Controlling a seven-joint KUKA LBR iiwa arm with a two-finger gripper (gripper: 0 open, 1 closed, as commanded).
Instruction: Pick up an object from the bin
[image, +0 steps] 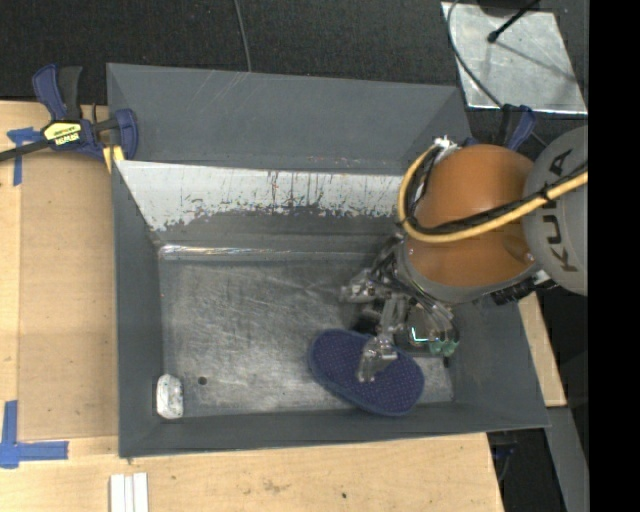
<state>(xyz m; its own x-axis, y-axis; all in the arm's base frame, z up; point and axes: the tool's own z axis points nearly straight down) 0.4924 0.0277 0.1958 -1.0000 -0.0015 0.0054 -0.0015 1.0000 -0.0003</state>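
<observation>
Grey scratched metal forms the floor of the bin (140, 300), which is mostly bare. A dark blue pad (398, 392), soft-looking and rounded with two lobes, lies at about five o'clock on the floor, close to the near wall and not far from the right one. A small pale lump (169, 396) sits well apart from it in the seven o'clock corner.

The gripper (375, 362) hangs over the middle of the blue pad, reaching in from three o'clock under the arm's orange cover (470, 220). Its tip looks to be touching the pad's top or just above it. I cannot tell whether the gripper is spread or pressed together, and nothing can be seen held in it.

The main risk is probably a weak grab. If the pad is as limp as it looks, a closing grip could catch only a fold of its surface, and it might slide out or droop on the way up. Pushing down for a deeper hold could jam the tip against the metal floor beneath. The near wall is close too, so a sideways shift toward six o'clock could knock the gripper against it or pin the pad there.
</observation>
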